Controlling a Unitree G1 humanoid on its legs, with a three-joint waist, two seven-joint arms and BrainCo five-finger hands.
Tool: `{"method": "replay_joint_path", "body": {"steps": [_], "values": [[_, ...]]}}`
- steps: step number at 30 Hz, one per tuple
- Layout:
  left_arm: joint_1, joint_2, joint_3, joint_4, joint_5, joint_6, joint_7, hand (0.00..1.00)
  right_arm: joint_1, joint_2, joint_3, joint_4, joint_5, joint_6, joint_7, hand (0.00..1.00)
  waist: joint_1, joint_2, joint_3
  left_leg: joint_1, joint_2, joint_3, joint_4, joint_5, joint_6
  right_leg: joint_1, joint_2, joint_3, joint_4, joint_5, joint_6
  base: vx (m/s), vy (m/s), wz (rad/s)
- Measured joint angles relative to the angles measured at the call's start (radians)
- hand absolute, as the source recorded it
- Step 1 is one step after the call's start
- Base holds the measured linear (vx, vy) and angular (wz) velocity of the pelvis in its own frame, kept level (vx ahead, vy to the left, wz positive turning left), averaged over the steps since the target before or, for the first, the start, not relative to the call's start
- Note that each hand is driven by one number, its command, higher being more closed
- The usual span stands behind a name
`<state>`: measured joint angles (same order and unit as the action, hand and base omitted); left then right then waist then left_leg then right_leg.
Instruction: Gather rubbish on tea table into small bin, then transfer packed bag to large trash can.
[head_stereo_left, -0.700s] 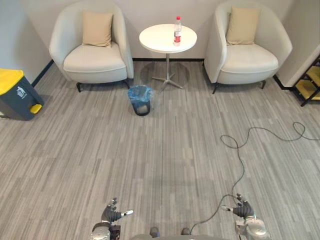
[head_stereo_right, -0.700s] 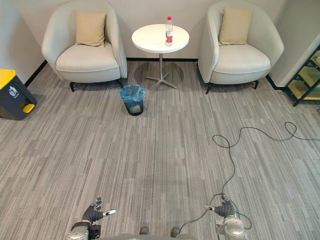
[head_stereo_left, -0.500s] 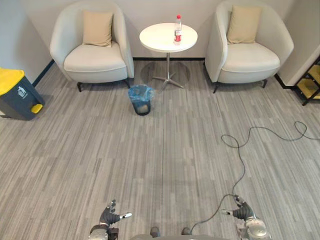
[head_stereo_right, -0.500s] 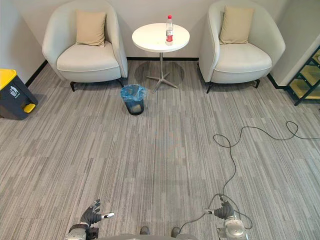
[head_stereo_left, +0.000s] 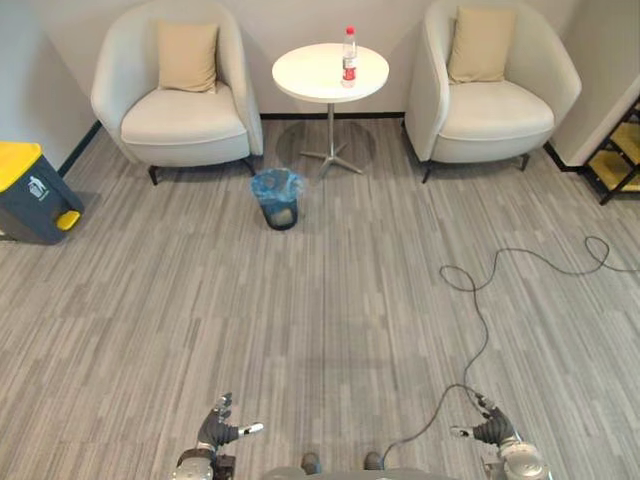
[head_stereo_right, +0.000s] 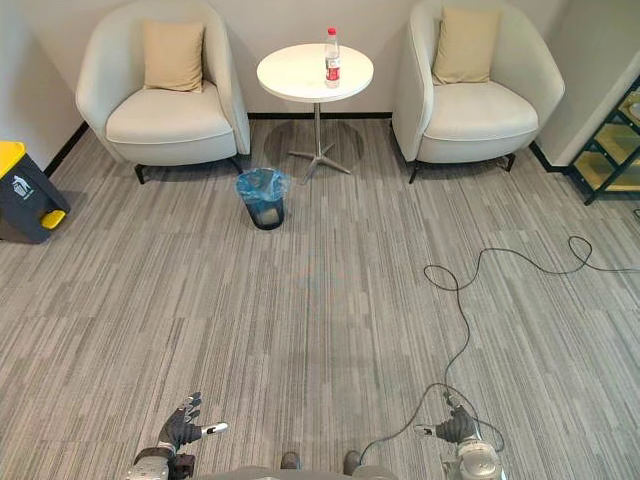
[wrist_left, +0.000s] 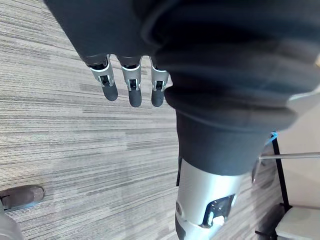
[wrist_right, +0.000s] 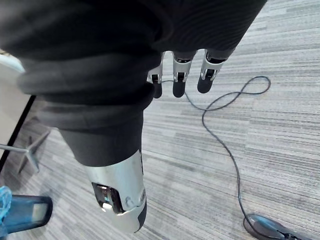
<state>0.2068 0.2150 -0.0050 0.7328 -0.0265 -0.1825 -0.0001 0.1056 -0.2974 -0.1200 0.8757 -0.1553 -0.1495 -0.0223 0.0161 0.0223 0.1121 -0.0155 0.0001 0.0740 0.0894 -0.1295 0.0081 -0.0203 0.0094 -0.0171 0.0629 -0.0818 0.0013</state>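
**A:** Hands?

**B:** The left hand (head_stereo_left: 222, 432) at 7 o'clock and the right hand (head_stereo_left: 487, 432) at 5 are both relaxed and empty.

**A:** The rubbish?

**B:** The clear plastic bottle with a red cap (head_stereo_left: 349, 44) stands upright on the round white desk (head_stereo_left: 310, 75) at 12, well apart from both hands. It is probably light, smooth and squashy, so grip it round its middle. The small black bin lined with a blue bag (head_stereo_left: 279, 198) stands near the desk's foot.

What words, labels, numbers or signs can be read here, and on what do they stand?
Bottle on the tea table: red label, print too small to read.
Large trash can: white pictogram on its side, no legible words.
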Motion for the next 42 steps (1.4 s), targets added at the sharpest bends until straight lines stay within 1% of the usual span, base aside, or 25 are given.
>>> {"method": "replay_joint_path", "body": {"steps": [4,5,7,9,12,13,14,15,16,18,20,22,24,26,27,28,29,30,31,33,35,36,37,38,42], "values": [[-0.002,0.0,0.001,-0.038,-0.001,0.0,0.0,0.0,-0.027,-0.01,-0.013,0.0,0.029,0.002,-0.016,0.0,0.002,0.01,0.017,-0.053,-0.007,0.031,0.136,-0.103,0.024,-0.121,-0.019,0.023,0.263,-0.133,0.058,0.11,0.055,-0.22],[-0.004,0.002,0.001,-0.038,-0.002,0.0,0.001,0.0,-0.032,-0.007,-0.021,0.0,0.03,0.003,-0.02,0.0,0.0,0.012,0.031,-0.046,-0.008,0.041,0.165,-0.136,0.031,-0.172,-0.028,0.018,0.401,-0.163,0.103,0.17,0.066,-0.26],[-0.025,0.019,-0.003,-0.039,-0.003,0.001,0.002,0.0,-0.042,0.004,-0.019,-0.001,0.032,0.004,-0.021,0.0,-0.003,0.009,0.053,-0.016,-0.012,0.038,0.201,-0.184,0.05,-0.29,-0.049,-0.003,0.676,-0.187,0.126,0.17,0.035,-0.06],[-0.036,0.032,-0.003,-0.037,-0.008,0.003,0.006,0.0,-0.041,0.006,-0.019,0.0,0.038,0.006,-0.022,0.0,-0.003,0.006,0.072,0.031,-0.01,0.036,0.19,-0.208,0.05,-0.34,-0.068,-0.045,0.706,-0.22,0.102,0.3,0.004,0.04],[-0.057,0.029,-0.003,-0.035,-0.023,0.002,0.023,0.0,-0.062,-0.008,-0.016,0.0,0.05,0.005,-0.022,0.0,-0.027,0.028,0.094,0.104,0.038,0.009,0.125,-0.221,0.035,-0.424,-0.059,-0.121,0.497,-0.187,0.074,0.43,-0.044,0.22],[-0.067,0.024,-0.003,-0.034,-0.026,0.002,0.025,0.0,-0.07,-0.015,-0.016,0.0,0.051,0.005,-0.022,0.0,-0.037,0.038,0.101,0.128,0.054,-0.002,0.095,-0.218,0.023,-0.445,-0.054,-0.129,0.409,-0.141,0.065,0.64,-0.152,0.58],[-0.081,0.02,-0.006,-0.029,-0.034,0.002,0.026,0.0,-0.073,-0.026,-0.017,0.0,0.068,0.005,-0.023,0.0,-0.057,0.036,0.102,0.161,0.069,-0.029,0.066,-0.218,-0.01,-0.472,-0.055,-0.138,0.312,-0.017,0.044,0.58,-0.161,0.54],[-0.082,0.019,-0.007,-0.025,-0.034,0.001,0.026,0.0,-0.073,-0.027,-0.018,0.0,0.069,0.005,-0.023,0.0,-0.059,0.036,0.102,0.166,0.072,-0.034,0.066,-0.22,-0.013,-0.476,-0.056,-0.14,0.313,0.005,0.037,0.61,-0.187,0.55],[-0.094,0.017,-0.013,-0.011,-0.037,0.001,0.027,0.0,-0.061,-0.031,-0.02,0.001,0.071,0.006,-0.026,0.0,-0.064,0.037,0.1,0.179,0.087,-0.051,0.081,-0.228,-0.035,-0.48,-0.062,-0.148,0.349,0.064,-0.014,0.63,-0.238,0.34],[-0.122,-0.001,-0.014,0.007,-0.037,0.001,0.026,0.0,-0.072,-0.026,-0.027,0.003,0.073,0.006,-0.028,0.0,-0.063,0.046,0.099,0.145,0.117,-0.077,0.214,-0.185,-0.116,-0.473,-0.06,-0.185,0.463,-0.049,-0.051,0.71,-0.28,0.31],[-0.098,-0.023,-0.013,0.009,-0.037,0.001,0.023,0.0,-0.06,-0.015,-0.008,0.002,0.078,0.006,-0.029,0.0,-0.053,0.045,0.108,0.018,0.151,-0.074,0.648,0.029,-0.087,-0.288,-0.023,-0.203,0.391,-0.12,-0.073,0.67,-0.258,0.13],[-0.076,-0.025,-0.011,0.004,-0.037,0.001,0.023,0.0,-0.06,0.01,0.012,-0.009,0.095,0.005,-0.043,0.0,-0.031,0.043,0.112,-0.114,0.193,-0.038,0.949,-0.038,-0.05,-0.125,0.017,-0.188,0.286,-0.134,-0.094,0.55,-0.18,-0.17],[-0.066,-0.034,-0.013,-0.013,-0.04,0.003,0.022,0.0,-0.059,0.037,0.013,-0.033,0.117,0.002,-0.044,0.0,0.005,0.012,0.119,-0.251,0.184,0.012,0.998,-0.092,-0.012,-0.003,0.021,-0.162,0.185,-0.136,-0.096,0.55,-0.134,-0.32],[-0.061,-0.048,-0.014,-0.048,-0.049,0.002,0.021,0.0,-0.079,0.035,0.012,-0.036,0.128,0.003,-0.044,0.0,0.042,0.01,0.121,-0.383,0.14,0.045,0.873,-0.117,-0.002,0.082,0.014,-0.139,0.098,-0.143,-0.094,0.53,-0.06,-0.34],[-0.058,-0.056,-0.013,-0.068,-0.054,0.002,0.021,0.0,-0.092,0.032,0.008,-0.031,0.135,0.002,-0.044,0.0,0.058,0.006,0.124,-0.429,0.091,0.044,0.669,-0.108,-0.016,0.125,-0.002,-0.117,0.061,-0.154,-0.076,0.66,0.037,-0.48],[-0.04,-0.065,-0.013,-0.076,-0.056,0.002,0.02,0.0,-0.11,0.027,0.003,-0.019,0.147,0.002,-0.044,0.0,0.076,0.004,0.124,-0.435,0.047,0.025,0.424,-0.061,-0.072,0.166,-0.014,-0.097,0.03,-0.174,-0.057,0.56,0.044,-0.56],[-0.029,-0.071,-0.013,-0.077,-0.059,0.002,0.02,0.0,-0.113,0.021,0.001,-0.015,0.149,0.002,-0.045,0.0,0.083,0.015,0.118,-0.435,0.037,0.017,0.31,-0.026,-0.086,0.182,-0.01,-0.085,0.018,-0.188,-0.046,0.56,0.112,-0.69],[-0.002,-0.077,-0.011,-0.076,-0.062,0.003,0.021,0.0,-0.114,0.011,0.003,-0.005,0.15,0.002,-0.046,0.0,0.096,0.043,0.1,-0.447,0.037,-0.008,0.238,0.047,-0.037,0.22,0.005,-0.058,0.024,-0.239,-0.026,0.63,0.207,-0.73],[0.019,-0.07,-0.001,-0.073,-0.064,0.005,0.023,0.0,-0.106,0.025,0.005,0.01,0.148,0.006,-0.048,0.0,0.107,0.027,0.073,-0.46,0.026,-0.005,0.337,0.099,0.028,0.235,-0.016,-0.031,0.077,-0.299,-0.002,0.77,0.236,-0.6],[0.011,-0.07,0.0,-0.072,-0.064,0.005,0.025,0.0,-0.093,0.042,0.004,0.011,0.147,0.005,-0.049,0.0,0.107,-0.02,0.051,-0.476,-0.001,0.021,0.41,0.014,0.054,0.178,-0.061,-0.028,0.227,-0.328,0.017,0.63,0.151,-0.17],[-0.004,-0.06,-0.007,-0.057,-0.065,0.006,0.022,0.0,-0.11,0.073,0.005,0.029,0.146,0.005,-0.049,0.0,0.092,-0.056,0.057,-0.396,-0.027,0.027,0.427,-0.075,0.079,0.022,-0.096,0.012,0.675,-0.222,0.233,0.77,0.164,0.03],[-0.012,-0.054,-0.012,-0.051,-0.067,0.012,0.023,0.0,-0.111,0.079,0.007,0.036,0.146,0.005,-0.048,0.0,0.078,-0.062,0.06,-0.359,-0.034,0.022,0.426,-0.096,0.086,-0.013,-0.099,0.021,0.788,-0.214,0.258,0.68,0.116,0.16],[-0.017,-0.047,-0.016,-0.051,-0.068,0.019,0.023,0.0,-0.11,0.083,0.013,0.048,0.146,0.006,-0.047,0.0,0.073,-0.062,0.064,-0.289,-0.037,0.019,0.414,-0.124,0.096,-0.056,-0.109,0.015,0.922,-0.225,0.226,0.78,0.085,0.07],[-0.02,-0.041,-0.025,-0.055,-0.071,0.019,0.026,0.0,-0.097,0.086,0.022,0.045,0.144,0.005,-0.046,0.0,0.067,-0.05,0.068,-0.157,-0.036,0.002,0.355,-0.151,0.1,-0.117,-0.119,-0.041,0.999,-0.25,0.125,0.63,0.051,0.06],[-0.076,-0.034,-0.026,-0.055,-0.083,0.018,0.025,0.0,-0.088,0.076,0.021,0.042,0.145,0.002,-0.042,0.0,0.024,-0.005,0.079,0.047,-0.003,-0.083,0.205,-0.162,0.094,-0.284,-0.084,-0.14,0.666,-0.278,0.072,0.63,-0.04,0.57]]}}
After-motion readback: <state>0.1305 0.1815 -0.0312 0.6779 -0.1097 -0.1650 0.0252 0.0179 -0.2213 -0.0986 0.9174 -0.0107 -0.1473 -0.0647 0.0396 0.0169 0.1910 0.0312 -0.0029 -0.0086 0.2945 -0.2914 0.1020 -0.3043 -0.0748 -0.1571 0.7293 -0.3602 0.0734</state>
